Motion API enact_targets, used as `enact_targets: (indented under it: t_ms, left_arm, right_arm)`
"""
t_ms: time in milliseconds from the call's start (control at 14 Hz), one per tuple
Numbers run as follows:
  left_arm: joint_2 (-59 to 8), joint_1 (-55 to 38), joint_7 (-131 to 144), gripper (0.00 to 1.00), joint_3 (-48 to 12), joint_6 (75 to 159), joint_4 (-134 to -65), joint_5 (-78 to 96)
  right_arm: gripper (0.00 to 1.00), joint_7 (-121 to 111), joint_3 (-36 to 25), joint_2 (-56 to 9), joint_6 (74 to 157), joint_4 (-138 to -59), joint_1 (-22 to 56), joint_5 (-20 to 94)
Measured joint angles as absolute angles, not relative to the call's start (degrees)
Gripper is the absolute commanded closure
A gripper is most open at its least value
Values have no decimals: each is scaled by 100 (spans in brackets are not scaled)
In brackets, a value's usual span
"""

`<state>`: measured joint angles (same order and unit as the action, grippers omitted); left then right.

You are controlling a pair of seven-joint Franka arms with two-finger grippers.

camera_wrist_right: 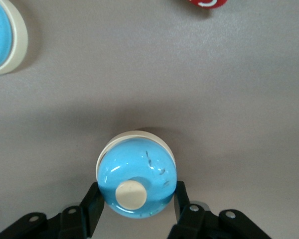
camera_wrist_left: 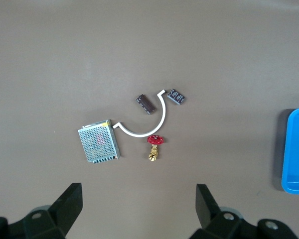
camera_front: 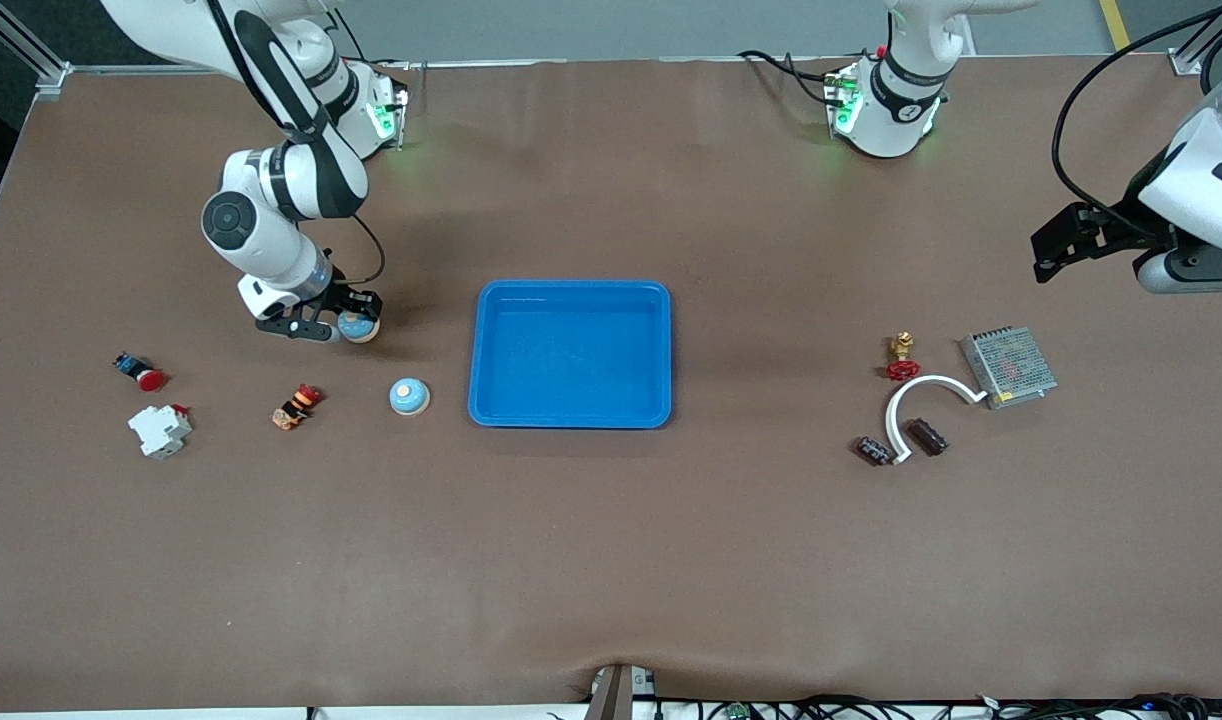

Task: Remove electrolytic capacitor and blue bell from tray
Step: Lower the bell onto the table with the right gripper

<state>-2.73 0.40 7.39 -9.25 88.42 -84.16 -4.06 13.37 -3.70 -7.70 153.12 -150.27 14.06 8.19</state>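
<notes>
From the front, the right gripper (camera_front: 346, 325) pinched a blue bell (camera_front: 358, 327) low over the table, beside the empty tray (camera_front: 571, 290); release seemed next. A second bell (camera_front: 409, 397) sat nearby.

The left wrist view showed the left gripper (camera_wrist_left: 138, 199) spread wide, waiting above a red-handled valve (camera_wrist_left: 155, 147) and possibly the capacitor (camera_wrist_left: 145, 104).

In the right wrist view, fingers (camera_wrist_right: 92, 204) clamped the bell.

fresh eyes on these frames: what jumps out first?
The shallow bright-blue plastic tray at the table's middle, with nothing in it. Toward the right arm's end, the right gripper is shut on a round blue bell with a cream button, a second blue bell nearer the camera. The left gripper hangs open over a perforated metal box.
</notes>
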Motion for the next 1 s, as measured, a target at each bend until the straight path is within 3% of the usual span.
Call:
enact_targets:
  t_ms: [998]
  left_arm:
    - [-327,8,739,0,-927,8996,-8418,-406]
  right_arm:
    - [100,1204,-375,-622,15588,-15302,1403,818]
